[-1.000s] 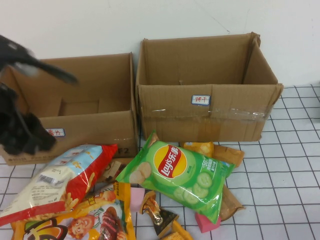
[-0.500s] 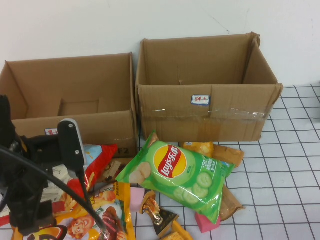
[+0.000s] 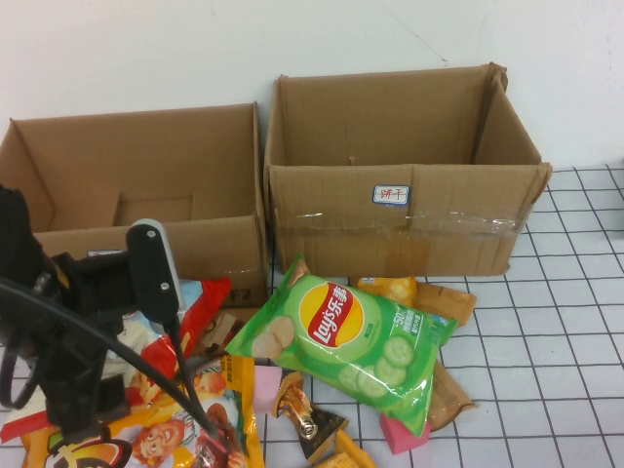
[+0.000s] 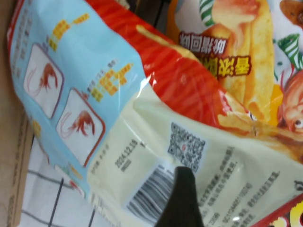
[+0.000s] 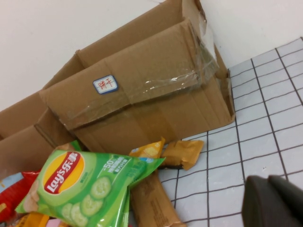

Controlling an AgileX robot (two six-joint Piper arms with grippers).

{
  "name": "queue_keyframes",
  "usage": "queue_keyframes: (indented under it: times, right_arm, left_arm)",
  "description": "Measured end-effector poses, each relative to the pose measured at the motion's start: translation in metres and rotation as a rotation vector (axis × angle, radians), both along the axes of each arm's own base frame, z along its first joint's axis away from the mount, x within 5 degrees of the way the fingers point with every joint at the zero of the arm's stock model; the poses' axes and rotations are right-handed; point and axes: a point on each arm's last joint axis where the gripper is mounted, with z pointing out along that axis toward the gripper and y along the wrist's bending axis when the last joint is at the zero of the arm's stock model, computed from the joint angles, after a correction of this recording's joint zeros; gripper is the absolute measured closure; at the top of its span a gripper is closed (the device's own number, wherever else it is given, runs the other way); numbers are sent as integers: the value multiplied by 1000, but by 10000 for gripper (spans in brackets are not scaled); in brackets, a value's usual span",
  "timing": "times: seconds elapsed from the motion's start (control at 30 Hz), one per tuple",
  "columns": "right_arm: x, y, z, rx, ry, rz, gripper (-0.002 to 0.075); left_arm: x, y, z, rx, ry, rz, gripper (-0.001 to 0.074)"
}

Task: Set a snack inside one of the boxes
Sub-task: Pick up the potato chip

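- High view: the left end effector (image 3: pixel 83 390) has dropped from up by the shorter box (image 3: pixel 136 210) to hover low over the red-and-blue shrimp snack bag (image 3: pixel 146 341) at the left of the pile, and over the last half second it has barely shifted. I judge the approach finished and a grasp next. The taller taped box (image 3: pixel 405 175) stands just beside the shorter one; neither shows a snack inside.
- Left wrist view: one dark fingertip (image 4: pixel 182 201) hangs over the bag's pale back panel, near its barcode. The jaws stand wide, holding nothing.
- Right wrist view: the right end effector (image 5: pixel 274 201) sits parked and closed, empty, over the gridded surface (image 5: pixel 274 109), well apart from the green Lay's bag (image 5: pixel 87 187).
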Motion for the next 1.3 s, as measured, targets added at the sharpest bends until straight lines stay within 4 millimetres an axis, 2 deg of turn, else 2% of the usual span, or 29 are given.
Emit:
queue_keyframes:
  times: [0.23,0.33,0.47,0.57,0.63,0.7,0.9,1.0,1.1,1.3]
  right_arm:
    - [0,0,1,-14,-11,6,725]
    - [0,0,1,-11,-13,7,725]
    - [0,0,1,-11,-13,7,725]
    - [0,0,1,-11,-13,7,725]
    - [0,0,1,-11,-13,7,725]
    - [0,0,1,-11,-13,7,725]
    - [0,0,1,-13,-13,7,725]
    - [0,0,1,-13,-13,7,725]
    - [0,0,1,-13,-13,7,725]
    - [0,0,1,-13,-13,7,725]
  left_arm:
    - [8,-5,-9,-8,0,-34,212]
    - [13,-8,-16,-2,9,-49,239]
    - [18,-10,-25,4,26,-52,344]
    - [22,-12,-32,5,38,-50,482]
    - [25,-13,-36,4,41,-44,605]
    - [27,-13,-37,-1,32,-28,668]
    - [31,-15,-31,-17,20,18,714]
    - [31,-16,-14,-46,9,63,717]
    - [24,-15,15,-95,-27,87,720]
    - [-11,-7,93,-231,-167,126,725]
